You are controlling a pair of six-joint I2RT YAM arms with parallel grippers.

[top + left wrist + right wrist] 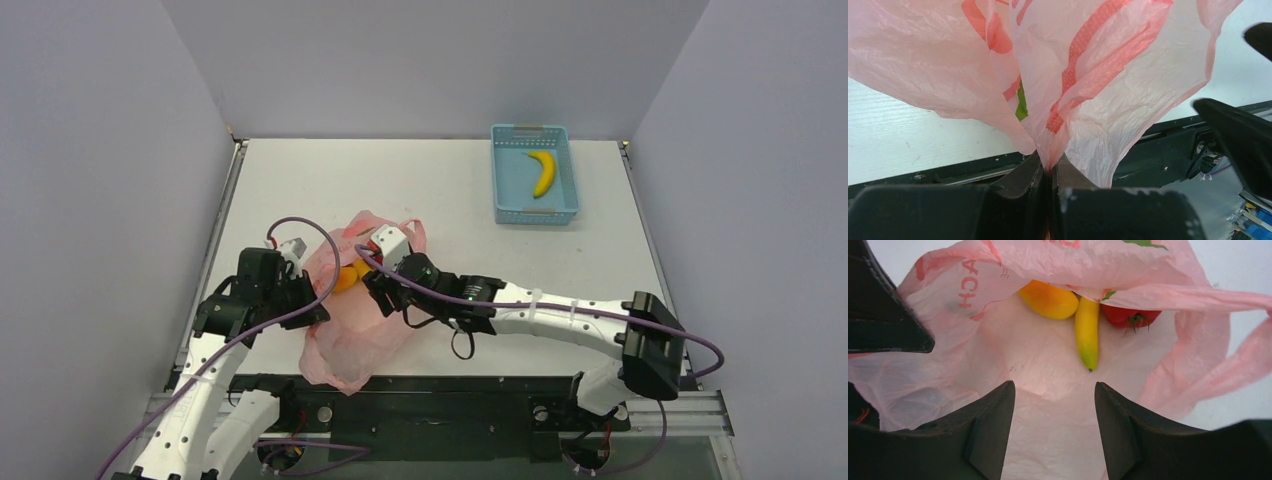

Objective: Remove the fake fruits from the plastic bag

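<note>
left gripper (1049, 169) clamped on the plastic bag (1128, 105) edge, right gripper (1054, 405) spread wide at its mouth, banana (1087, 332), mango (1048, 300) and tomato (1128, 316) lying inside, so next it likely reaches deeper and closes on the banana.

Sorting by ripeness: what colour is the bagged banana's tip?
Greenish, on a yellow banana. Best in right wrist view.

light-blue basket (512, 185) | far right | on white table (330, 180)

White table (400, 180), lavender walls (430, 60) on 3 sides
</note>
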